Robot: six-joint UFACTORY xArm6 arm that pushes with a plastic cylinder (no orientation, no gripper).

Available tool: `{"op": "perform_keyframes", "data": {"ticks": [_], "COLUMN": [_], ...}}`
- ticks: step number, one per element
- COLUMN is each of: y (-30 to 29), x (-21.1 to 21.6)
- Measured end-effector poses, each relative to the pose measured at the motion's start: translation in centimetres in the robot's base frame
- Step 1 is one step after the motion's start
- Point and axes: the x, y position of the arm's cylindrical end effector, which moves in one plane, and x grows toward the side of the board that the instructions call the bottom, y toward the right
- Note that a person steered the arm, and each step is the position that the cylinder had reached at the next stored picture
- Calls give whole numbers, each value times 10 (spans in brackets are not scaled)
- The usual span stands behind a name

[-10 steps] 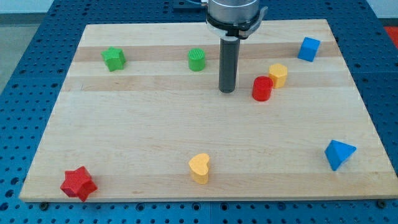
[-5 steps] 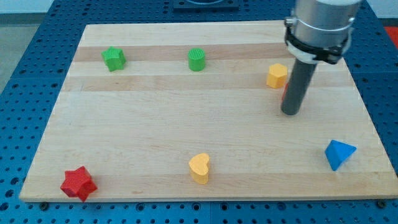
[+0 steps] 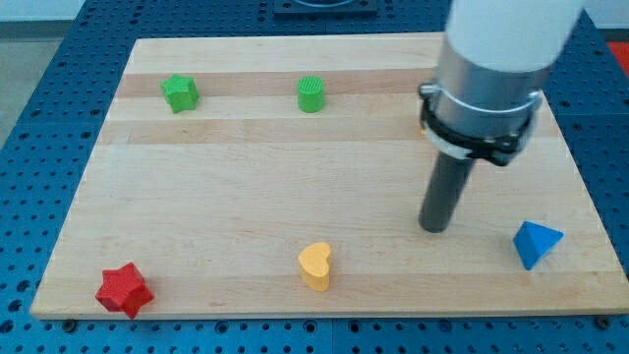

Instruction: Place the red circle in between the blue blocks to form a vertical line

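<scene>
My tip [image 3: 433, 228] rests on the wooden board [image 3: 246, 187] at the view's lower right, to the left of the blue triangular block [image 3: 537, 243] and a little above it, with a gap between them. The arm's wide body covers the upper right of the board. The red circle and the blue cube do not show; they are hidden behind the arm or out of sight. The tip touches no block.
A green star [image 3: 180, 92] and a green cylinder [image 3: 311, 94] sit near the view's top left. A yellow heart [image 3: 316, 265] lies at the bottom centre. A red star [image 3: 124, 289] lies at the bottom left corner.
My tip moved from beside the red circle to the view's right, then down toward the blue triangular block. The red circle, yellow block and blue cube are now covered by the arm.
</scene>
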Motion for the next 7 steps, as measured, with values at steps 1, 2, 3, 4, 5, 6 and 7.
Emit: {"op": "perform_keyframes", "data": {"ticks": [1, 2, 3, 4, 5, 6, 7], "y": [-22, -24, 13, 34, 56, 60, 63], "x": [-80, -118, -127, -112, -92, -80, -71]}}
